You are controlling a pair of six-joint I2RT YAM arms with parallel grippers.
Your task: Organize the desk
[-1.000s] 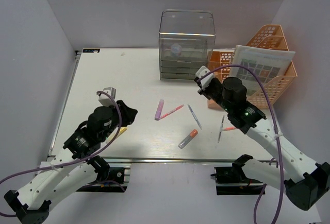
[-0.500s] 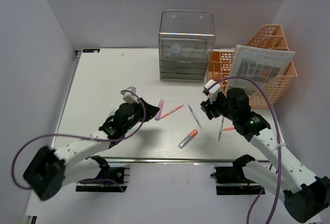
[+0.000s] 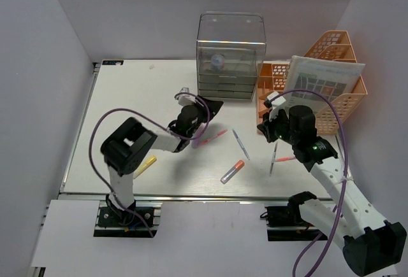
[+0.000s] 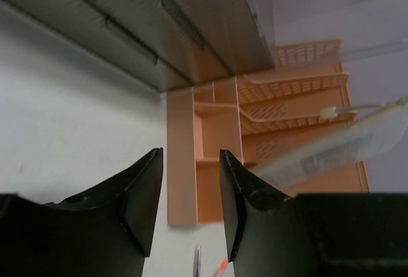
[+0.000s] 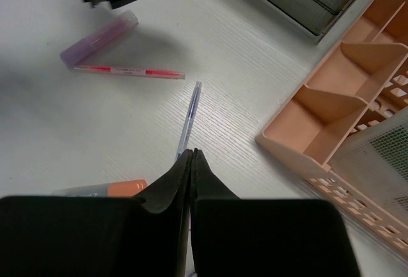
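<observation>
While left gripper [image 4: 190, 162] gapes, right gripper [image 5: 193, 156] shut, seemingly empty

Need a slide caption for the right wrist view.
Right tool shut over a blue pen; pink pen, purple marker, orange organizer nearby.

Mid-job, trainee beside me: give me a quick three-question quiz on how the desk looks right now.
1. Fill in: the mesh rack holding the booklet is ____ in colour.
2. True or false: the right gripper has its jaws shut.
3. On the desk, the purple marker lies: A) beside the pink pen; B) in the mesh rack; C) under the booklet.

Key: 1 orange; 2 true; 3 A.
</observation>
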